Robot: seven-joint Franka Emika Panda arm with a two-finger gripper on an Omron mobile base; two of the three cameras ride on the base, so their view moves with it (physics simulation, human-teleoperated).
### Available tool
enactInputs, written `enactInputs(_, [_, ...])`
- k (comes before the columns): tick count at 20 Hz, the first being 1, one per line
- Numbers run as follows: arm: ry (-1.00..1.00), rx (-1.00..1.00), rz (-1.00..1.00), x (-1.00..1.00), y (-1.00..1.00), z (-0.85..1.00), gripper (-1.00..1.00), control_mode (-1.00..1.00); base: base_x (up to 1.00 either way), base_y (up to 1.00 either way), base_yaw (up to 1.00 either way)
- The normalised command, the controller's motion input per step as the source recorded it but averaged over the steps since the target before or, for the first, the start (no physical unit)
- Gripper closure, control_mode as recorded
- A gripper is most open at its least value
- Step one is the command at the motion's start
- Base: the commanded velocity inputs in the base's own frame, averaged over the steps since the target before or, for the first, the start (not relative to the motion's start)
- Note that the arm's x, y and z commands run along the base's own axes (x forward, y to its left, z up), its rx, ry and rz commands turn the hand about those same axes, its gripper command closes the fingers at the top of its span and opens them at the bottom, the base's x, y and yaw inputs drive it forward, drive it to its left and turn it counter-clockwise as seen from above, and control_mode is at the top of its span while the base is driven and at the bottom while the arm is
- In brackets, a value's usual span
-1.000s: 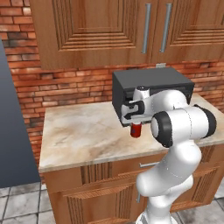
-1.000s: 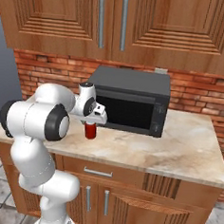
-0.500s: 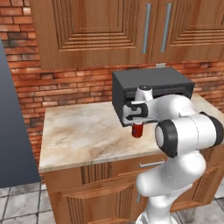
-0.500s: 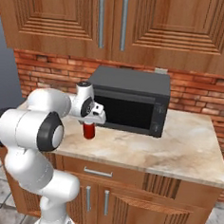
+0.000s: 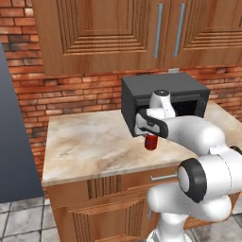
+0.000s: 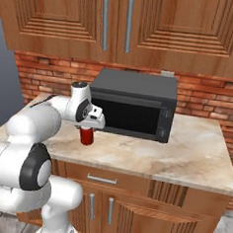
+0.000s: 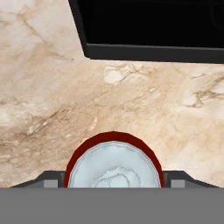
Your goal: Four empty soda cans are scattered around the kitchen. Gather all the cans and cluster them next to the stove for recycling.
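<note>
The claw (image 6: 89, 127) holds a red soda can (image 6: 87, 136) upright by its top, fingers either side of it, low over the beige marbled counter (image 6: 194, 159) just in front of the black microwave (image 6: 134, 105).

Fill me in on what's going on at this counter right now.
The robot arm has its gripper set over a red soda can on the beige counter, just in front of the black microwave. In the hand view the can's silver top sits between the two fingertips, so the jaws bracket it. Whether they actually press on the can, or whether it has left the counter, cannot be told. No stove appears in these views, so the can has yet to be carried there.
</note>
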Motion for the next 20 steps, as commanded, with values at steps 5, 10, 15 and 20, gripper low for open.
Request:
enactInputs(5, [0.00, 0.03, 0.03, -0.46, 0.14, 0.51, 1.00, -1.00, 0.00, 0.00, 0.00])
enactInputs(10, [-0.05, 0.01, 0.06, -0.45, 0.26, 0.39, 1.00, -1.00, 0.00, 0.00, 0.00])
enactInputs(15, [-0.02, 0.02, 0.08, -0.42, 0.30, 0.33, 1.00, -1.00, 0.00, 0.00, 0.00])
enactInputs(20, [-0.01, 0.06, 0.01, -0.33, 0.01, 0.53, 1.00, -1.00, 0.00, 0.00, 0.00])
